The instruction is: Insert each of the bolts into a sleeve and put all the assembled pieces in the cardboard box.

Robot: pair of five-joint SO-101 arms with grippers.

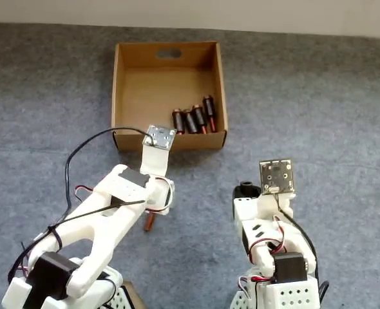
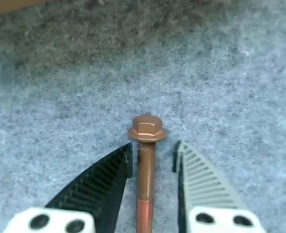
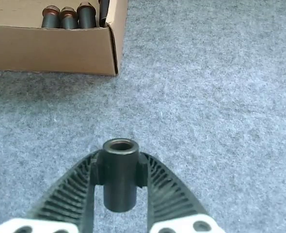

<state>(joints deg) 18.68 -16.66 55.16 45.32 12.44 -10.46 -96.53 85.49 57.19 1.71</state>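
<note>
The bolt (image 2: pixel 146 165) seems to lie flat on the grey desk (image 2: pixel 230 97), its long axis running straight along the gap of the left hand (image 2: pixel 152 156), hex head just past the fingertips. That hand is narrowly open, jaws straddling the shank, a gap on the pale side. To its right, the right hand (image 3: pixel 119 167) is clamped on the sleeve (image 3: pixel 119 174), bore end outward, near the cardboard box (image 1: pixel 167 45) holding four assembled pieces (image 1: pixel 193 119).

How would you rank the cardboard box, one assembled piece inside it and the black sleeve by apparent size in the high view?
Largest: cardboard box.
Then: assembled piece.
Smallest: black sleeve, seen nearly end-on, so its true length is hidden.
</note>
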